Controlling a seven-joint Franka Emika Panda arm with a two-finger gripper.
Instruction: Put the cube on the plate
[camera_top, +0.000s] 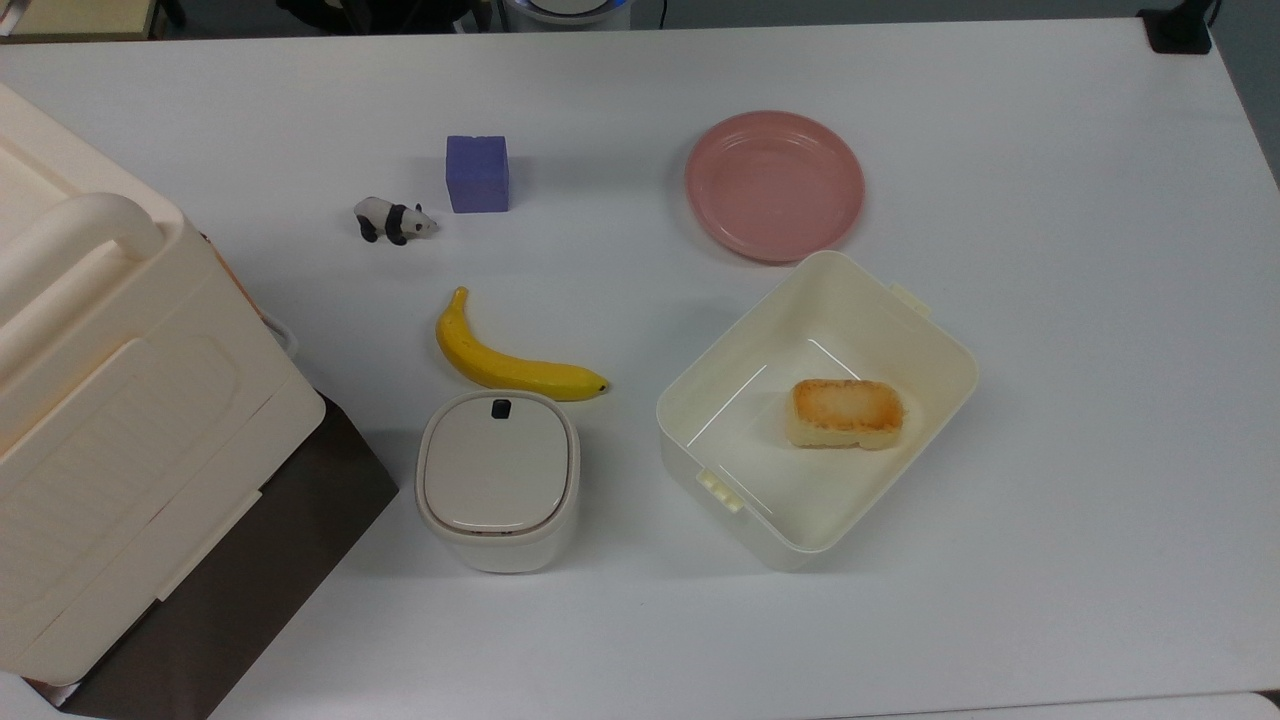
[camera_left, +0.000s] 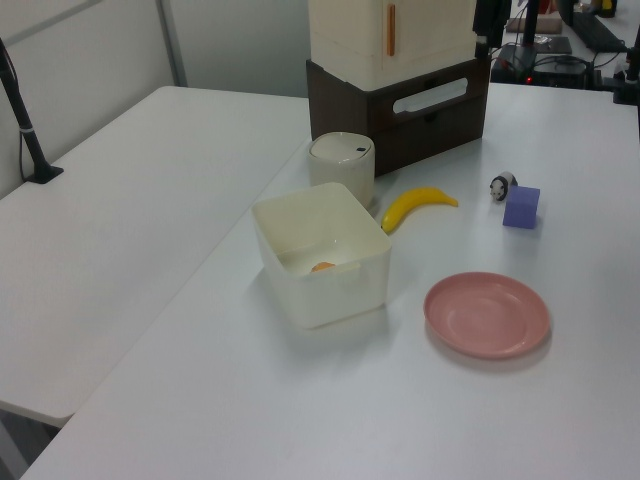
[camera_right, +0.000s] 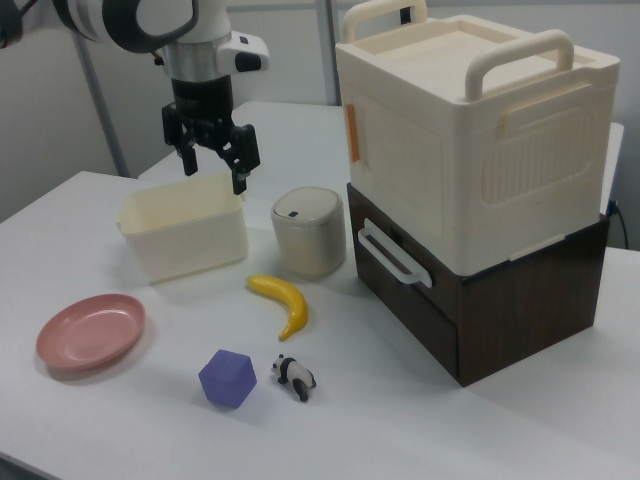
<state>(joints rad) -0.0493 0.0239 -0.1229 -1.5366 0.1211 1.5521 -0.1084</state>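
So the white Franka arm is hanging in the air in the right view, wrist pointing straight down, with its black two-finger gripper (camera_right: 212, 160) hovering above the cream rectangular plastic tub (camera_right: 184, 238). The jaws are standing apart with nothing between them.

The small matte purple-blue cube (camera_top: 477, 173) is sitting on the white tabletop (camera_top: 1050, 300), well apart from the gripper. A tiny black-and-white panda figurine (camera_top: 393, 220) is standing just beside it, toward the top view's left. The round glossy pink plate (camera_top: 774, 185) is lying bare off to the top view's right of the cube, with its near rim just beside a corner of the tub.

Inside the tub a toasted bread-looking piece (camera_top: 846, 412) is lying flat. A yellow banana (camera_top: 505, 362) is resting between the cube and a small grey lidded container (camera_top: 497, 478). A big cream handled box (camera_right: 470, 130) is sitting stacked on a dark brown drawer unit (camera_right: 500, 310).
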